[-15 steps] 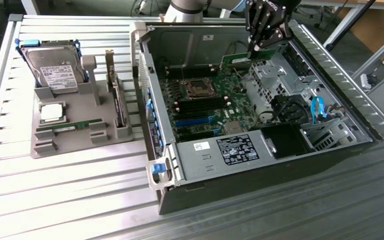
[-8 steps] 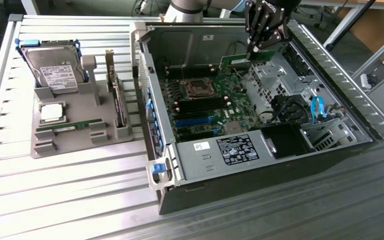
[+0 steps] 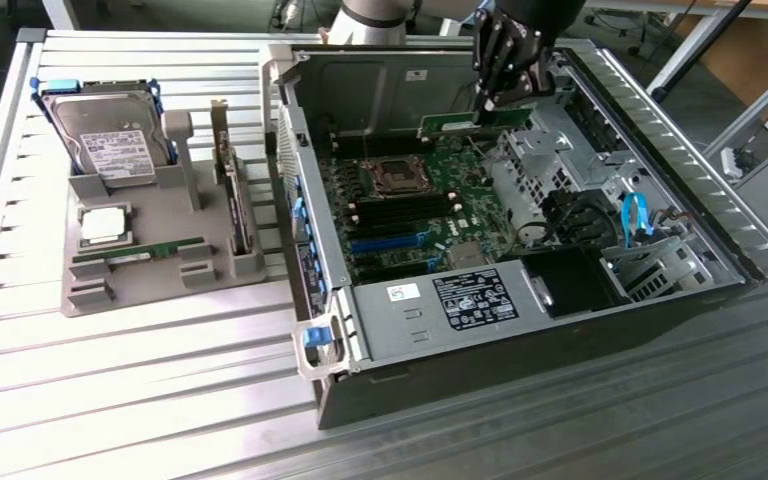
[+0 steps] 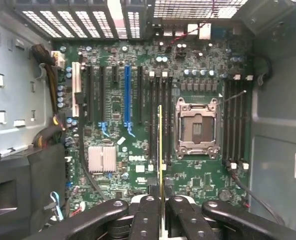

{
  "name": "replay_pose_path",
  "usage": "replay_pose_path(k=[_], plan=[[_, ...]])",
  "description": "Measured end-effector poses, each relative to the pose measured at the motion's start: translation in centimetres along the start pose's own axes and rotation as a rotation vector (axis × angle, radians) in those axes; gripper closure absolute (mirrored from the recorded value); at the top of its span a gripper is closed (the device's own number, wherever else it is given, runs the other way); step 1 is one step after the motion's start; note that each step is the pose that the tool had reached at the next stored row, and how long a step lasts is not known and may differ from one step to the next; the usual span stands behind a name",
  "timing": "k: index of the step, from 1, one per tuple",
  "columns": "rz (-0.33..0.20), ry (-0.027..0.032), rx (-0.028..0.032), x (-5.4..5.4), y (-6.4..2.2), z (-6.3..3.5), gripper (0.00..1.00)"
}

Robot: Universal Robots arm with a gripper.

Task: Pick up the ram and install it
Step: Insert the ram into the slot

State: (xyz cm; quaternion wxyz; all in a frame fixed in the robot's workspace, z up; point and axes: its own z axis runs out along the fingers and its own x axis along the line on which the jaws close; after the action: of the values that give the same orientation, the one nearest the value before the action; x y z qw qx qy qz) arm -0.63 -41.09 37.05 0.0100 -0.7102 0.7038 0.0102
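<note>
**One RAM Stick Clamped Over the Memory Slots**

We find the black multi-finger gripper [image 3: 500,98] clamped on the ram [image 3: 468,123], a thin, narrow green circuit-board stick. The grip sits on the stick's upper edge. We judge this leaves the lower contact edge free to enter a slot.

The ram hangs inside the open grey metal computer case [image 3: 357,85], above the motherboard and just beside the square silver processor socket [image 4: 196,129]. It appears clear of the board and not yet seated.

In the wrist view the stick shows edge-on as a single thin line. That line runs parallel to the long black memory slots [image 4: 168,112] next to the processor socket and lies over that bank. We judge the upright, edge-on hold is chosen so the stick can go straight into a slot without twisting. We cannot tell which slot of the bank it is lined up with.

Well apart from the processor socket, outside the case, stands a grey moulded fixture tray [image 3: 157,275]. It holds a second green stick [image 3: 137,255] standing on its long edge in slotted holders.
</note>
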Motion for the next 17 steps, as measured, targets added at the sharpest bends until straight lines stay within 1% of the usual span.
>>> replay_pose_path(k=[7, 11, 17], plan=[[0.0, -0.0002, -0.0001, 0.3, 0.29, 0.66, 0.88], [0.0, -0.0001, 0.0, 0.3, 0.95, 1.25, 0.88], [0.0, -0.0001, 0.0, 0.3, 1.3, 1.94, 0.88]])
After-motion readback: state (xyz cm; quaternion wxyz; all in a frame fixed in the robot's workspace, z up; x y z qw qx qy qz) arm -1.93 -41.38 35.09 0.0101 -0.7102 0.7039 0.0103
